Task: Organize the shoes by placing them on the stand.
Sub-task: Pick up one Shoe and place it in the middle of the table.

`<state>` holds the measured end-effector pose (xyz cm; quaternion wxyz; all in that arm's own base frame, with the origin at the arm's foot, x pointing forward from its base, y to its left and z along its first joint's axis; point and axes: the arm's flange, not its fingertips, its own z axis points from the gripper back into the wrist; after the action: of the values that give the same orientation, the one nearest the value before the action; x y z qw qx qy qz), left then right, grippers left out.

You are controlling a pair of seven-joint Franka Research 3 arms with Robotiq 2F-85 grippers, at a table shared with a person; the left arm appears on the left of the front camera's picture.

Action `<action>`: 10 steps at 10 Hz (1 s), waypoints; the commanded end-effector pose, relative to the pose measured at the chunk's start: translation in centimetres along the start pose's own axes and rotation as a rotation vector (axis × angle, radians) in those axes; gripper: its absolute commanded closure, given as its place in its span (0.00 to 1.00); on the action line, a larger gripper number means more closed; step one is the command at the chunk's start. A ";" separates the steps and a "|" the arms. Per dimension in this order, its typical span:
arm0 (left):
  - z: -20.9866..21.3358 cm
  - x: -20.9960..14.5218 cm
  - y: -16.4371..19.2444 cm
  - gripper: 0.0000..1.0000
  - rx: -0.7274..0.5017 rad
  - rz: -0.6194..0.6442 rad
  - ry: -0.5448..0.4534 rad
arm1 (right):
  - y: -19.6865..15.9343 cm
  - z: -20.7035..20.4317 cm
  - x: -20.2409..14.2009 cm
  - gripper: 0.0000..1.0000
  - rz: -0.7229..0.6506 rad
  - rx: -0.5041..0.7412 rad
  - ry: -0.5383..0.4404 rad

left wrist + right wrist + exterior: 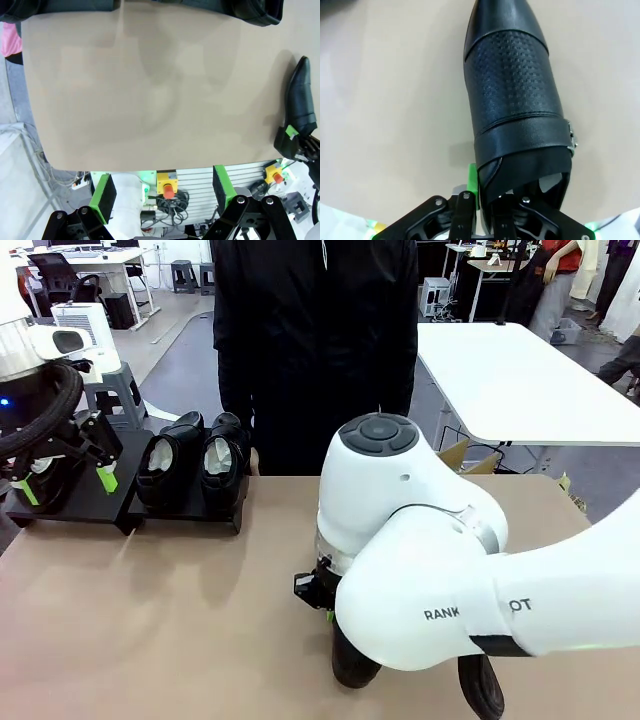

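Right gripper (487,200): clenched on the collar edge of a black dress shoe (512,100), one green pad (472,185) pressed to the outside of the leather and the other finger hidden inside the opening. The shoe extends straight away from the claw, toe farthest, with a perforated panel across the vamp and a small metal buckle (571,137) on the side; a scrap of white paper shows inside the opening just above the claw. In the front view the white right arm (440,570) covers most of this claw and shoe, and the arm's black cable loop shows just beside it at the near table edge. Left gripper (62,480): released, green pads (102,192) standing wide apart with nothing between them, hanging high over the near edge of the table, well short of the stand (75,502). One shoe (42,480) lies on the stand's left section, well beyond the claw. Two more shoes (195,460), paper-stuffed, sit side by side on the stand's right section, beyond the left claw and well apart from the right claw. A person in dark clothing (315,340) stands at the far side of the tan table (180,610), behind the stand.
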<state>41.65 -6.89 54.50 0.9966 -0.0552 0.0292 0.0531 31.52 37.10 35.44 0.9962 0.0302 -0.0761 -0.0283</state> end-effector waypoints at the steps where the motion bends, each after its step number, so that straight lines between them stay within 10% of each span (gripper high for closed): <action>1: 0.1 -0.1 0.2 0.00 -0.006 -0.011 0.001 | 0.5 0.1 0.7 0.56 0.040 -0.026 0.010; 4: 0.1 -0.1 0.2 0.00 -0.006 -0.011 0.001 | 0.2 0.6 0.8 0.02 0.027 0.004 0.017; 9: 0.1 -0.1 0.2 0.00 -0.006 -0.011 0.001 | -2.8 5.9 0.7 0.00 -0.008 0.194 0.177; 10: 0.1 -0.1 0.2 0.00 -0.006 -0.011 0.001 | -0.6 2.8 1.4 0.00 -0.018 0.106 0.078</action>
<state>41.65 -6.89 54.50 0.9966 -0.0552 0.0292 0.0531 32.01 35.80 39.92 0.9935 0.1086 -0.0178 -0.0289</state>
